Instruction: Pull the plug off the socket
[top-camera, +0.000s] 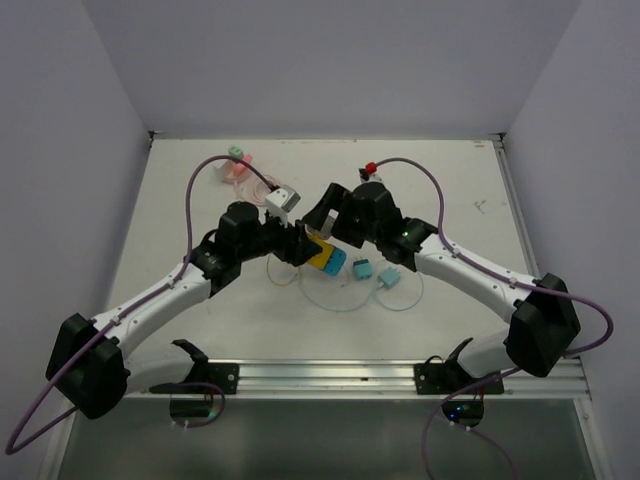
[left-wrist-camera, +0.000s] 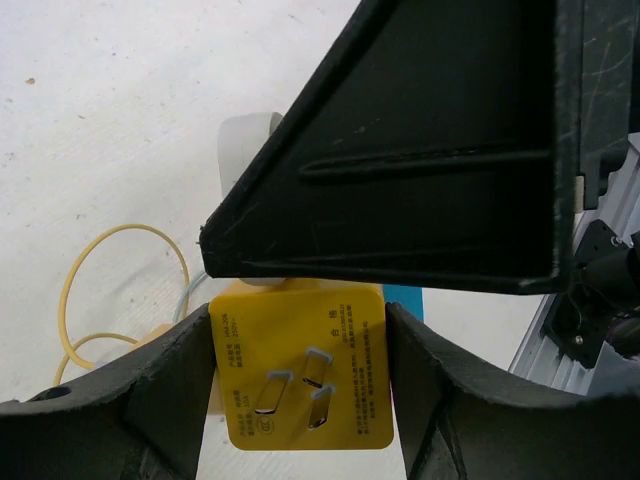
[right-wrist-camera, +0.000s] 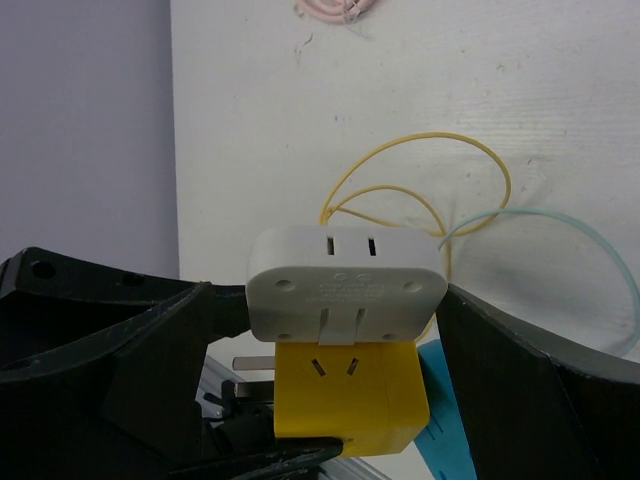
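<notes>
The left claw (left-wrist-camera: 298, 320) is closed on the yellow adapter (left-wrist-camera: 300, 370); its two dark fingers (left-wrist-camera: 170, 390) press against the block's opposite sides, and the face with three metal prongs is turned towards the left wrist camera. A white adapter (right-wrist-camera: 345, 275) sits joined to the far, slotted face of the yellow one; the pair has not come apart. The right claw (right-wrist-camera: 340, 297) stands spread wide with a finger (right-wrist-camera: 530, 380) at each end of the white adapter, close against it; whether those fingers actually press on it cannot be told. In the overhead view both arms meet over the middle of the worktop (top-camera: 450, 200), with the yellow adapter between them. A blue piece (top-camera: 336, 263) lies just beside the yellow block. Two small teal pieces (top-camera: 361, 270) (top-camera: 389, 279) rest on the worktop to the right of it, near each other. A yellow cord (right-wrist-camera: 420, 150) loops across the white surface beyond the adapters; a pale teal cord (right-wrist-camera: 560, 215) curves beside it. A pink bundle (top-camera: 237, 165) lies at the far left, well apart from the adapters.
</notes>
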